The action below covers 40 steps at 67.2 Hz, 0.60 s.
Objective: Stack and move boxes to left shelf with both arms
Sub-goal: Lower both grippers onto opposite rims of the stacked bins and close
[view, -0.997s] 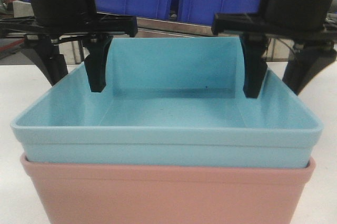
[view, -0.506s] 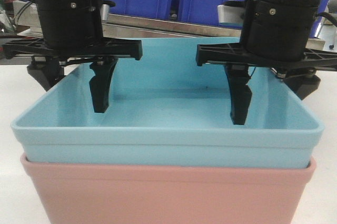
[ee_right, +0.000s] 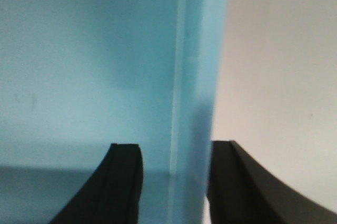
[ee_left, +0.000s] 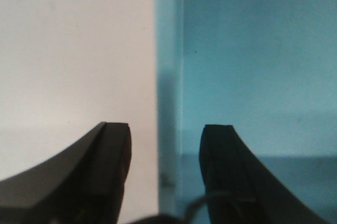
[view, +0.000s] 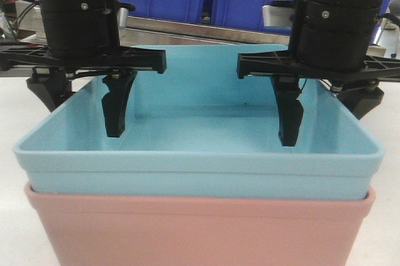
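Straddling sky-blue tub (view: 200, 172) walls; fingers (view: 117, 107) apart.

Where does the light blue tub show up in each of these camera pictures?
Front view: the blue tub fills the middle, nested in the pink tub.
Left wrist view: the blue tub fills the right half.
Right wrist view: the blue tub fills the left part.
Shared landmark: the white table beside the tub's outer wall.
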Each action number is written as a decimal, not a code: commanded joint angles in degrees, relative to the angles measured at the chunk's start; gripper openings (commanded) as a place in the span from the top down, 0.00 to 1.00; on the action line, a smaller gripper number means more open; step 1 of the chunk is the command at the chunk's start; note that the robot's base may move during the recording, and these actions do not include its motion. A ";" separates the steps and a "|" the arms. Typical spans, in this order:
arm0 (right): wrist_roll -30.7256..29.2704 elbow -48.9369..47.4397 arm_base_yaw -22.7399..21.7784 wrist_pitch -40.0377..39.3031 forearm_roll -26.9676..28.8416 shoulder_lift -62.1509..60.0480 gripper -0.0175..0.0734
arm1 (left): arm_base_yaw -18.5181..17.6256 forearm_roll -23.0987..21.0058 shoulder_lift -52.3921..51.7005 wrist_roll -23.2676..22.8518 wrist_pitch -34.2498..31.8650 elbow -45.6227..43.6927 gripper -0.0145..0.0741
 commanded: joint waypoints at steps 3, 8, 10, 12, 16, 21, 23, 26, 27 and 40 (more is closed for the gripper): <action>0.62 -1.85 -0.20 -1.40 -1.17 -2.55 0.39 | -0.42 -0.34 -2.61 -0.77 -0.02 -1.87 0.58; 0.62 -1.85 -0.20 -1.13 -1.17 -2.55 0.39 | -0.42 -0.34 -2.61 -0.77 -0.02 -1.87 0.58; 0.62 -1.85 -0.26 -0.99 -1.17 -2.55 0.39 | -0.42 -0.34 -2.61 -0.77 -0.02 -1.87 0.58; 0.62 -1.85 -0.55 -0.99 -1.17 -2.55 0.39 | -0.42 -0.34 -2.61 -0.77 -0.02 -1.87 0.58; 0.62 -1.85 -0.79 -0.85 -1.17 -2.55 0.39 | -0.42 -0.34 -2.61 -0.77 -0.02 -1.87 0.58; 0.62 -1.85 -1.31 -0.31 -1.17 -2.55 0.39 | -0.42 -0.34 -2.61 -0.77 -0.02 -1.87 0.58; 0.62 -1.85 -1.59 0.05 -1.17 -2.55 0.39 | -0.42 -0.34 -2.61 -0.77 -0.02 -1.87 0.58; 0.62 -1.85 -1.70 0.44 -1.17 -2.55 0.39 | -0.42 -0.34 -2.61 -0.77 -0.05 -1.87 0.58; 0.62 -1.85 -1.85 0.50 -1.17 -2.55 0.39 | -0.42 -0.34 -2.61 -0.77 -0.05 -1.87 0.58; 0.62 -1.85 -1.92 0.56 -1.17 -2.55 0.39 | -0.42 -0.34 -2.51 -0.77 -0.05 -1.87 0.58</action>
